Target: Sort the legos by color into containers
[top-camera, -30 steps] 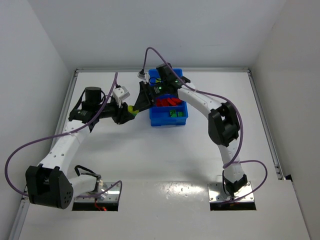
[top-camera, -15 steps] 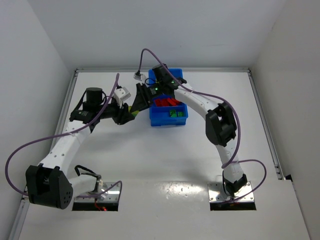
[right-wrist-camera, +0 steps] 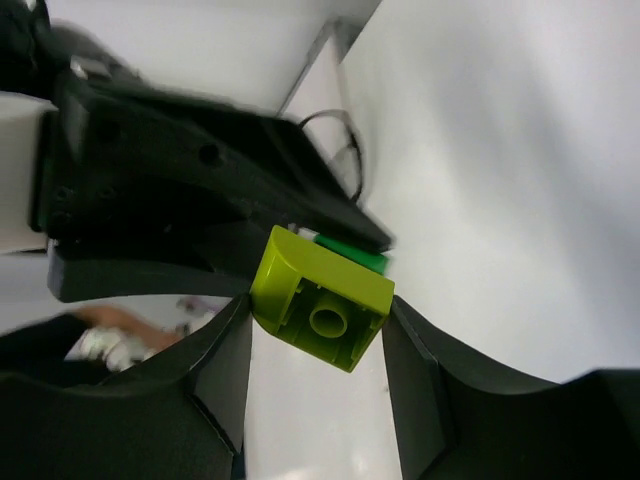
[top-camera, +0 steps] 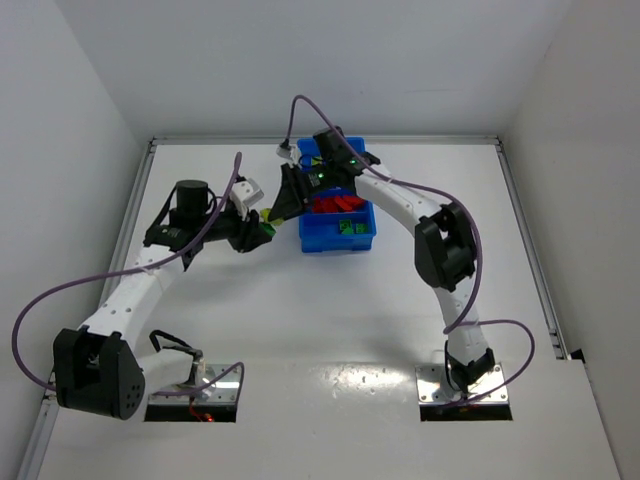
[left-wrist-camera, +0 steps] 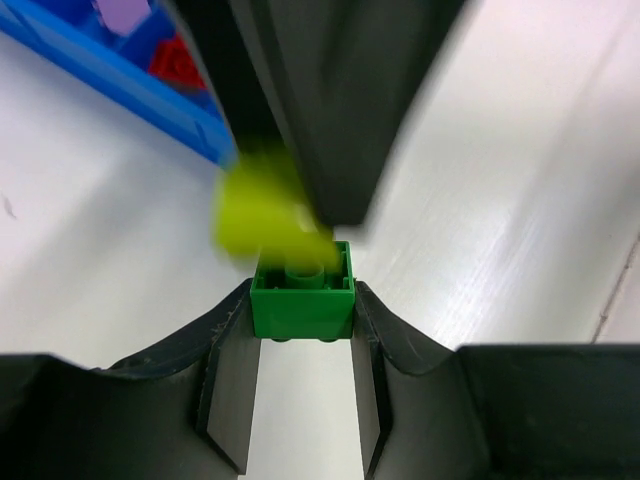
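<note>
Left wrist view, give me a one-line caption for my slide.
Left pincer gripping a green brick, right pincer holding a blurred yellow-green brick just above it, blue tray behind.

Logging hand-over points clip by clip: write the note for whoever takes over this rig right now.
Left gripper: shut on a green brick, held above the table beside the tray.
Right gripper: shut on a yellow-green brick, close against the green one; joined or apart cannot be told.
Done: red bricks in one compartment, green bricks in the nearest, a purple brick in another.
Left: separate the pair if joined, then drop each held brick with its colour.
</note>
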`<state>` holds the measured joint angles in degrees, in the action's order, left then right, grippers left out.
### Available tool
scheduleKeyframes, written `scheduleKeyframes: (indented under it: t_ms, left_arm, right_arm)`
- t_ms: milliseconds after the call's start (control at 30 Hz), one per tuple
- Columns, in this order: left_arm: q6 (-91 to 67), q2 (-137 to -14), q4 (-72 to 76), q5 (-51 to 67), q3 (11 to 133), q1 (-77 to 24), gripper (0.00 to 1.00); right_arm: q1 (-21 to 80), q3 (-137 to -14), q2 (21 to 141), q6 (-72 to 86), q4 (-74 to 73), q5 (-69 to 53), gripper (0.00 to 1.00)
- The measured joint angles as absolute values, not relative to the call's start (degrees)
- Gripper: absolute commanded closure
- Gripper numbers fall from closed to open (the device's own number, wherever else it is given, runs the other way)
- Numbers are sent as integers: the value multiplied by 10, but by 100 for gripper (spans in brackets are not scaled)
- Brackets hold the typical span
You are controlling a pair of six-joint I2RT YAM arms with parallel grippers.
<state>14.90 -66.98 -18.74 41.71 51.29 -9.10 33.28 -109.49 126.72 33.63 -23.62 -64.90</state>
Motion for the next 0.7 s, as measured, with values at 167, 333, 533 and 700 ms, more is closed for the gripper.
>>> scheduleKeyframes:
  t_ms: [167,333,533,700]
  left_arm:
    - [140,-653,-218,417,477,-95,93]
    - [125,-640,-226,416,467,-99,93]
    - [102,-613,-220,397,455,-101,93]
    - [79,-599,-192,360,451,-101,93]
  right_arm:
    - [273,-1083,1251,329,-236,-634,100]
    - [219,-1070,1235,327,-229,-627,100]
    - [209,-1067,1232,278,-263,-570,100]
    - [206,-1112,1235,198,-324,-386,100]
